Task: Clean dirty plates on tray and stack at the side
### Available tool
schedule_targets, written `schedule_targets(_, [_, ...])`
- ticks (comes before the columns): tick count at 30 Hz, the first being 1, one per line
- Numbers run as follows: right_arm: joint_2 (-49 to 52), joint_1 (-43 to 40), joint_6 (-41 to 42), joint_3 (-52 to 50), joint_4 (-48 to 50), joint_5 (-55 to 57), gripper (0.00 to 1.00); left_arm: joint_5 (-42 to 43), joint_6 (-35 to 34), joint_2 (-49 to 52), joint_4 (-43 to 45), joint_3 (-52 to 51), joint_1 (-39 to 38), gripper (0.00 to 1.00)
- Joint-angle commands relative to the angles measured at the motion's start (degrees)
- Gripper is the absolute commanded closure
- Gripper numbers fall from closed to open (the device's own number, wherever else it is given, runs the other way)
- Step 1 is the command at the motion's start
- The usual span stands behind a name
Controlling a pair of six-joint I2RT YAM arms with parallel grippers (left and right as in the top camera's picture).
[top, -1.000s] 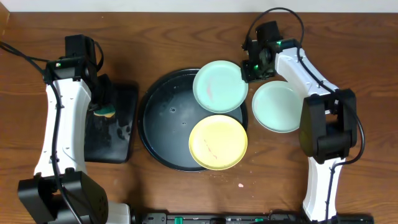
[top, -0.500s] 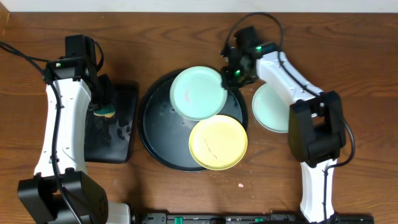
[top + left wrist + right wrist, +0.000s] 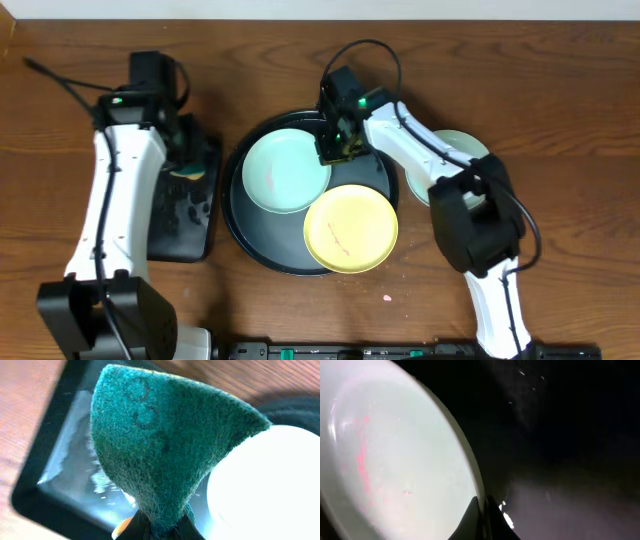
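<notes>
While one mint plate (image 3: 472, 146) is lying aside at right, we are pinching the stained mint plate (image 3: 285, 172) on the tray (image 3: 255, 235) in the right gripper (image 3: 337, 150) and a sponge (image 3: 160, 445) in the left gripper (image 3: 183, 158), with the yellow plate (image 3: 350, 228) apparently waiting.

On the table (image 3: 560, 80), the tray (image 3: 250, 238) holds a first plate (image 3: 286, 170) at its eleven o'clock and a second plate (image 3: 350, 228) overlapping its five o'clock rim, with a third plate (image 3: 472, 148) outside at two o'clock and a rectangular tray (image 3: 185, 215) at nine o'clock.

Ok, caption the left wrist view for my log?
Left gripper pinching a green scouring pad over the black rectangular tray, pale plate at lower right.
</notes>
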Motion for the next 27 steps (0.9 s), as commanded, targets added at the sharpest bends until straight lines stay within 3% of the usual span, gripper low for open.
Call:
schedule_targets(1, [4.0,-1.3,3.1,0.7,-0.2,0.6,0.99,1.0,-0.4,3.3,1.0,-1.0,-4.2,0.92])
schedule_targets(13, [4.0,-2.3,2.8,0.7,-0.3,-0.6,0.99,8.0,3.6,13.2,7.5,-1.1,-11.8,0.92])
schedule_targets(19, [4.0,-2.3,2.6,0.7,-0.3,-0.6,0.99,15.5,9.8,20.0,11.7,-1.1,-11.8,0.92])
schedule_targets(27, [4.0,-2.3,2.6,0.7,-0.3,-0.6,0.99,23.7,10.0,28.2,9.1,-1.2,-12.0,0.93])
